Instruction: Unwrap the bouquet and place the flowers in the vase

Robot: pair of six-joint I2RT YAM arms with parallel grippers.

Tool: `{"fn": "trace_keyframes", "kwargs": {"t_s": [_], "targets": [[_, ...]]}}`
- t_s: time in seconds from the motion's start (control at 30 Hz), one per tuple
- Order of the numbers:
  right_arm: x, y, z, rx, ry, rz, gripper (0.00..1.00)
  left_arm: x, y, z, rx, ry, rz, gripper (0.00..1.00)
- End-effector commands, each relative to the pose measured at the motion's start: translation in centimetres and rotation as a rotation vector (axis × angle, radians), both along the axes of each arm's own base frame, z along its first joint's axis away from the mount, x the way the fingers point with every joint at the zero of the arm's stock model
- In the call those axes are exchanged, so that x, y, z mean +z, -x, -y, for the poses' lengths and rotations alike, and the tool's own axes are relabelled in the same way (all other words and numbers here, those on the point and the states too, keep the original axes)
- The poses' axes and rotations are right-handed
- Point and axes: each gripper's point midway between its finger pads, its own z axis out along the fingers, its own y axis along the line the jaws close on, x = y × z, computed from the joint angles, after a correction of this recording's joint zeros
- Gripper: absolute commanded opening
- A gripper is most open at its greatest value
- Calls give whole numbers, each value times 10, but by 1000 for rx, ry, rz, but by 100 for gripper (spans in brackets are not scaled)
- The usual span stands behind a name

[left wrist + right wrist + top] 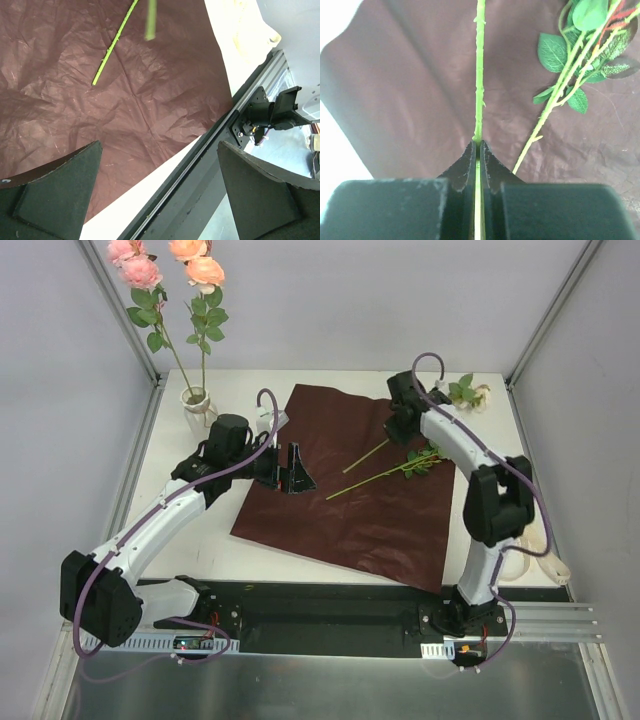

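The bouquet is undone: its dark red paper point(350, 510) lies flat on the table with two flowers' green stems on it. My right gripper point(478, 145) is shut on one thin stem point(479, 75), low over the paper's far side point(402, 432). The other flower, a leafy stem point(555, 95), lies just to its right. A cream bloom point(470, 393) shows behind the right arm. The clear glass vase point(197, 400) stands at the back left and holds several pink and peach roses point(165, 265). My left gripper point(290, 472) hangs open and empty point(160, 185) over the paper's left edge.
A cream ribbon point(535, 558) lies at the table's right edge by the right arm's base. A black rail point(330, 605) runs along the near edge. Enclosure walls and posts close in the back and sides.
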Motion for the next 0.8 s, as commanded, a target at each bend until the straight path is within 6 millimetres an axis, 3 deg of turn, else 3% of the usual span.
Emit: {"fn": "trace_keyframes", "kwargs": {"t_s": [0.0,0.03,0.07,0.1,0.13,0.2,0.3,0.33,0.37,0.43,0.5,0.6,0.77], "targets": [[79,-3,4,87,-41,261,1,5,2,6,-43,22,30,99],[103,-4,0,113,-70,345,1,5,2,6,-41,20,32,99],[104,1,1,136,-69,361,1,5,1,5,-38,19,34,99],[92,11,3,200,-39,345,1,5,1,5,-38,17,39,99],[107,14,-4,262,-64,411,1,5,1,5,-35,15,40,99],[107,24,-12,376,-63,447,1,6,0,5,-34,16,43,99],[82,56,-18,500,-85,450,1,4,0,6,-36,17,28,99],[90,65,-27,543,-134,498,1,4,2,7,-43,22,20,99],[63,82,-28,577,-157,448,1,3,2,8,-42,26,10,99],[58,102,-42,660,-209,449,1,0,2,10,-44,32,-23,99],[36,130,-48,741,-194,358,1,-3,3,13,-38,45,-77,99],[13,159,-40,800,-63,212,1,-5,5,20,-55,78,-145,99],[-19,179,-9,820,185,-84,1,-4,2,22,-58,79,-136,99]]}}
